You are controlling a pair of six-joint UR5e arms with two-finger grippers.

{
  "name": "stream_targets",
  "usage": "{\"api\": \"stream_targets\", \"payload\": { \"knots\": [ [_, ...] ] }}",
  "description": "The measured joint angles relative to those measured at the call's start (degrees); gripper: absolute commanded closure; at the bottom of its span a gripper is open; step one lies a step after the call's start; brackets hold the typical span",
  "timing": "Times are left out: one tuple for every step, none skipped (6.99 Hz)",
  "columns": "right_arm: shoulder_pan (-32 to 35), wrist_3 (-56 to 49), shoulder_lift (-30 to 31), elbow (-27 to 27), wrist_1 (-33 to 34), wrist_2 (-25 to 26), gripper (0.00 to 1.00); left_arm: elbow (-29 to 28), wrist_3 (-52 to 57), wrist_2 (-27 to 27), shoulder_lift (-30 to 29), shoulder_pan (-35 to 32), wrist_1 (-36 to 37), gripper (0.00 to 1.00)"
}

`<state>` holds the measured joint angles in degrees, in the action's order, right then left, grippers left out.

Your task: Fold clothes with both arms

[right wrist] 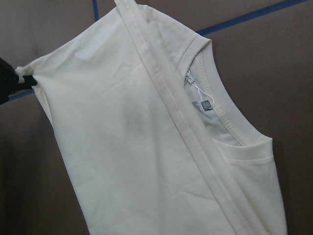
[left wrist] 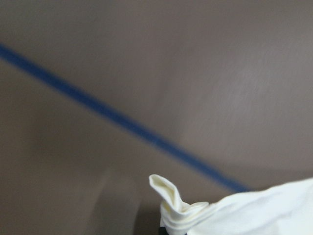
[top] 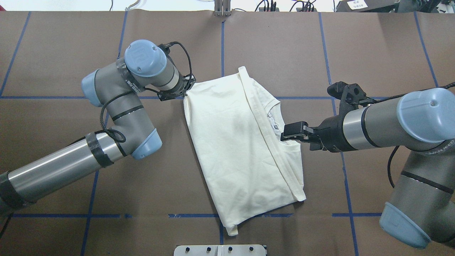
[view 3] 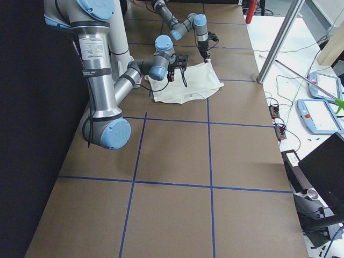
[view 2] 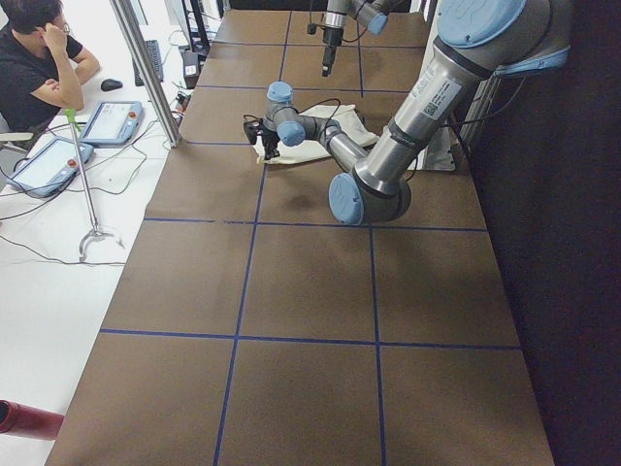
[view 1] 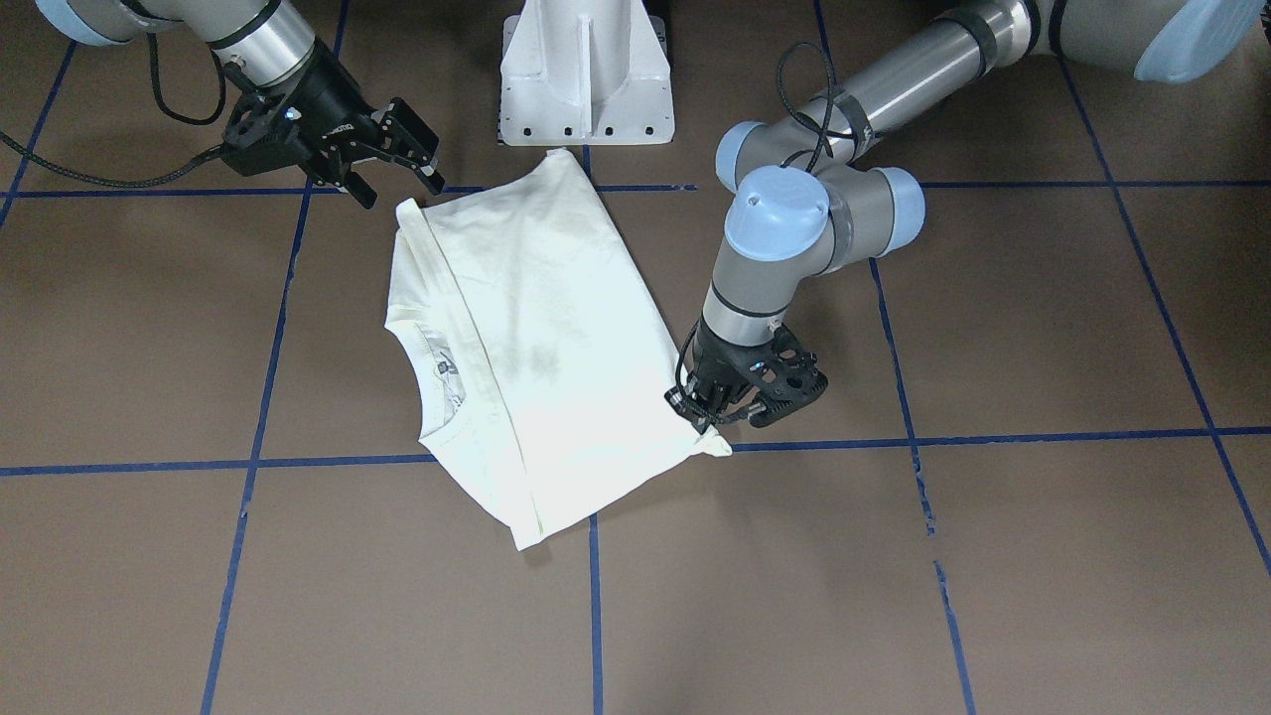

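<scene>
The cream T-shirt (view 1: 536, 328) lies folded on the brown table, plain side up, a faint dark print showing through; it also shows in the overhead view (top: 241, 149). Its collar with a label (top: 275, 119) is exposed beside a long folded edge (right wrist: 181, 127). My left gripper (view 1: 707, 422) is shut on a bunched corner of the shirt (left wrist: 176, 213), low at the table; the overhead view shows it at the shirt's far left corner (top: 183, 93). My right gripper (view 1: 402, 189) is open and empty, raised beside the shirt's collar side (top: 284, 135).
The white pedestal base (view 1: 586, 74) stands at the robot's side of the table, just past the shirt. Blue tape lines (view 1: 993, 437) grid the brown table. In the exterior left view an operator (view 2: 39, 58) sits by tablets (view 2: 112, 121) beyond the table's edge.
</scene>
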<state>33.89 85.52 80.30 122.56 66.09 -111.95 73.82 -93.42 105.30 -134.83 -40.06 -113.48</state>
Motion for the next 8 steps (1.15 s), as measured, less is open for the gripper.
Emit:
{"api": "stream_targets", "payload": {
  "knots": [
    [0.02, 0.00, 0.00, -0.04, 0.00, 0.04, 0.00, -5.72, 1.78, -0.03, -2.91, -1.85, -3.75, 1.00],
    [0.10, 0.00, -0.03, -0.13, 0.00, 0.06, 0.00, -10.27, 3.11, -0.65, -5.35, -2.82, -7.40, 1.00],
    [0.20, 0.00, -0.04, -0.32, 0.00, 0.06, 0.00, -14.61, 3.86, -2.05, -8.12, -3.19, -10.15, 1.00],
    [0.29, 0.02, -0.10, -0.64, 0.00, 0.07, 0.00, -18.04, 4.25, -3.12, -9.88, -3.23, -12.80, 1.00],
    [0.29, 0.08, -0.26, -1.07, 0.00, 0.07, 0.00, -21.02, 4.58, -3.57, -10.65, -3.17, -15.76, 0.31],
    [0.30, 0.10, -0.52, -1.54, 0.00, 0.09, 0.00, -22.68, 5.50, -3.76, -10.78, -3.15, -17.54, 0.00],
    [0.30, -0.03, -0.78, -2.08, 0.04, 0.38, 0.00, -23.13, 6.69, -4.34, -10.75, -3.23, -18.32, 0.00],
    [0.30, -0.29, -1.34, -3.12, 0.19, 0.98, 0.00, -22.28, 7.89, -4.83, -10.61, -3.71, -18.27, 0.00]
  ]
}}
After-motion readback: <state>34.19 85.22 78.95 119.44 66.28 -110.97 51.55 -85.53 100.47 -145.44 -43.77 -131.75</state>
